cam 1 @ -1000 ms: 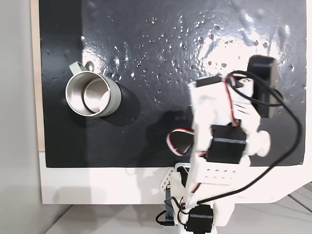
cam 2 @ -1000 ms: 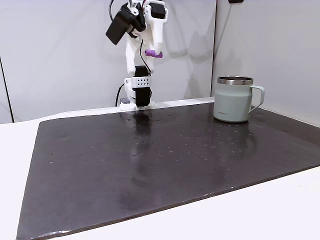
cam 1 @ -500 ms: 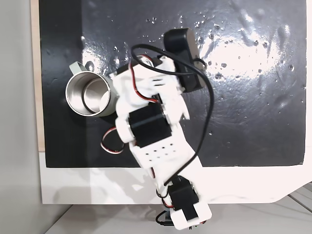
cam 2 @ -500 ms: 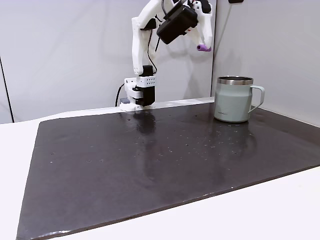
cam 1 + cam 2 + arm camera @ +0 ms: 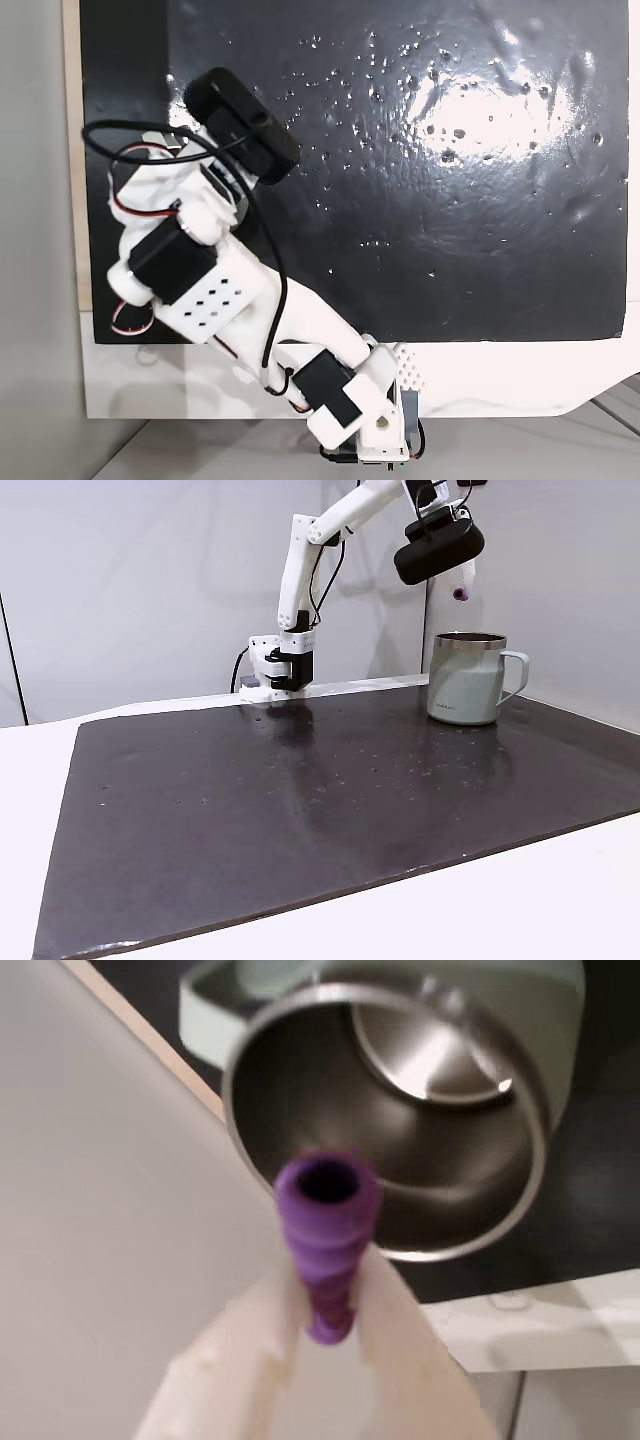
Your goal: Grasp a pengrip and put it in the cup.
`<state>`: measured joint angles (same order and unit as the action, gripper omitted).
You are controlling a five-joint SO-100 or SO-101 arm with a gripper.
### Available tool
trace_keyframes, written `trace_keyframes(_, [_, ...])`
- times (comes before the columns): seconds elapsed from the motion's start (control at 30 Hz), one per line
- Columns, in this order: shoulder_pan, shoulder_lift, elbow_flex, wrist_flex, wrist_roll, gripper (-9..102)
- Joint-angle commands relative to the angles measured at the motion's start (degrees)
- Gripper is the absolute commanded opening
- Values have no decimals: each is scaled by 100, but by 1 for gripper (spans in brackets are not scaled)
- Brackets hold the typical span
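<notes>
— What has changed in the last second?

— I have swung my arm (image 5: 200,280) across the mat (image 5: 300,800), from the far side over to the cup (image 5: 466,678). My gripper (image 5: 330,1270) is clenched on the pengrip (image 5: 325,1230) and now hangs above the cup instead of away from it.

— So the carry is nearly done?

— I judge so; what remains is lowering a little and letting go.

— Where is the pengrip against your fingers?

— In the wrist view it is pinched between them near its lower end, its open end pointing out toward the cup's steel inside (image 5: 420,1150). It sits over the near rim, not the centre.

— And from the side?

— The pengrip (image 5: 462,593) hangs clear above the rim, not touching. I would move slightly further in before releasing, or it may strike the rim.
</notes>
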<state>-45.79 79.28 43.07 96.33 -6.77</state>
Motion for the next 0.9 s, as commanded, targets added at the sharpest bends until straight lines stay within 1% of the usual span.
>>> trace_keyframes(0.0, [-202,79,-26,62,-149,0])
trace_keyframes(0.17, [-211,70,-18,62,-185,1])
trace_keyframes(0.23, [-193,97,-18,62,-185,12])
trace_keyframes(0.3, [-185,132,-18,62,-185,27])
trace_keyframes(0.37, [-167,158,-18,62,-185,34])
trace_keyframes(0.87, [-114,316,167,70,-246,34])
